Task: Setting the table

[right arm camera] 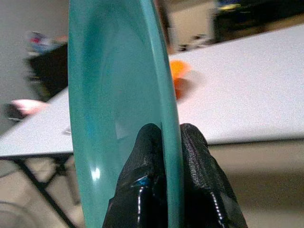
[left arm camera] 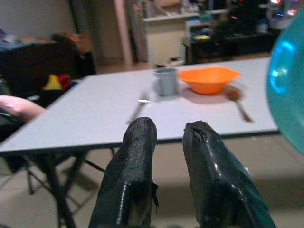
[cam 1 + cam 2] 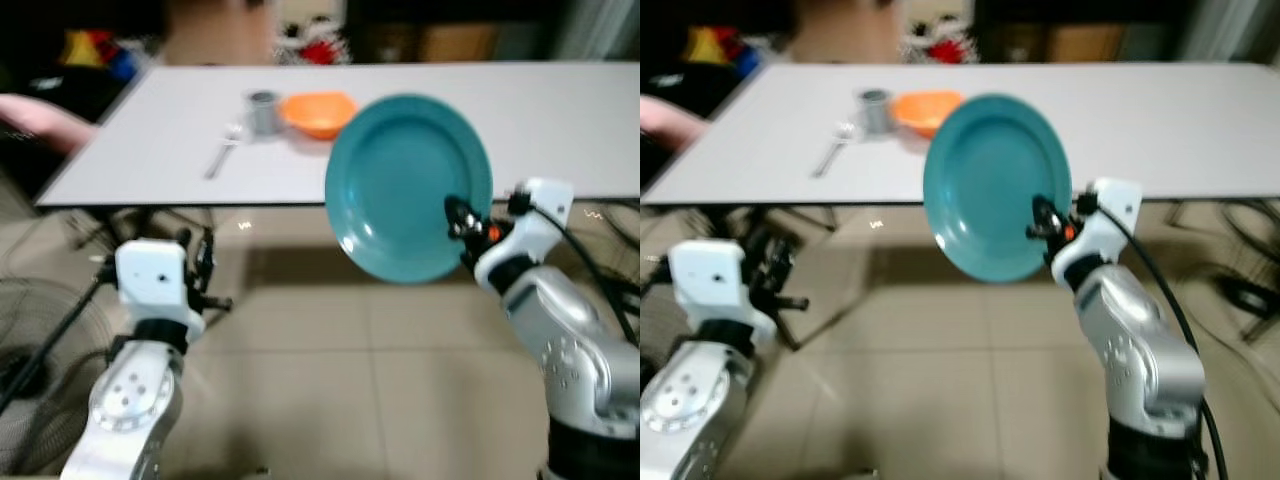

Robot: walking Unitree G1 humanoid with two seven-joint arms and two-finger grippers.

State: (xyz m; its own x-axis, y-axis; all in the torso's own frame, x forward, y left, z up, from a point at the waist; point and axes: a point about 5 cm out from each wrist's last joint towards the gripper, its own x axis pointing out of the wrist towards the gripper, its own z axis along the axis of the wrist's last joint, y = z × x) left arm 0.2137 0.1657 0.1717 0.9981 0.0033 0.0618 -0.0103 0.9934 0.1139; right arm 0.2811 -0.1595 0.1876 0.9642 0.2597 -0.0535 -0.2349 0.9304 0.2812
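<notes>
In the left eye view, the right gripper (image 3: 462,222) pinched the rim of a teal plate (image 3: 405,185), holding it up on edge with its face toward the camera, in front of the near edge of a white table (image 3: 560,120). On the table's left part stood a grey cup (image 3: 263,110), with an orange bowl (image 3: 318,112) just beside it and a spoon (image 3: 222,150) lying nearer the table's edge. The left gripper (image 3: 205,270) was held higher than the table top, short of its near edge, over the tiled floor (image 3: 330,370). A fan (image 3: 25,370) stood at the lower left.

The right eye view showed the same scene: the plate (image 3: 995,185) was upright in the right gripper (image 3: 1045,225), overlapping the table's front edge, with the cup (image 3: 874,108) and bowl (image 3: 925,108) behind it to the left.

In the left wrist view, the left gripper (image 2: 168,137) held nothing, its two fingers (image 2: 137,156) standing slightly apart with a narrow gap between them. Beyond them the table (image 2: 95,118) carried the cup (image 2: 166,81), the bowl (image 2: 209,78) and two spoons, one on either side of them. The plate's edge (image 2: 287,80) entered at one side.

In the right wrist view, the right gripper (image 1: 167,137) clamped the plate (image 1: 114,95) seen edge-on, one finger (image 1: 147,152) on each face of the rim. Part of the bowl (image 1: 176,70) showed behind the plate on the table (image 1: 247,85).
</notes>
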